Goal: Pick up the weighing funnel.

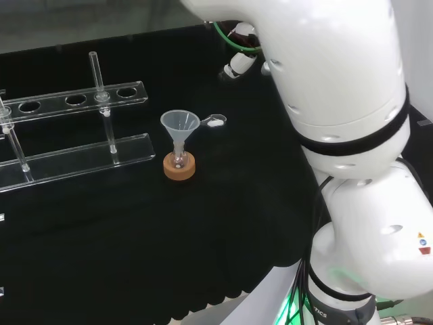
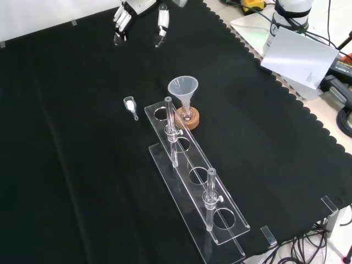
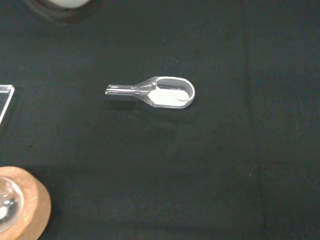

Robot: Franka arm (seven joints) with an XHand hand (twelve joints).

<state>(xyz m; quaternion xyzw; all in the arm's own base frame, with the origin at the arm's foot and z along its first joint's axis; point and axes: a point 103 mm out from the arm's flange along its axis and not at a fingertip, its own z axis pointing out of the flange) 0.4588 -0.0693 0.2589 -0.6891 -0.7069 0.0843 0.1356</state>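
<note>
Black cloth point(image 2: 66, 165), weighing funnel point(image 3: 165, 92) lying w/ powder point(image 3: 167, 95)

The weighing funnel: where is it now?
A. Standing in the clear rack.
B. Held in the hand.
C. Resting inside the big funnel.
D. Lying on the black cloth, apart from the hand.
D: the weighing funnel lies flat on the black cloth, and in the front view the hand hangs open well away from it, holding nothing.

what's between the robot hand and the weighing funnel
Only bare black cloth: in the front view, the stretch from the robot hand down to the weighing funnel holds no other piece.
</note>
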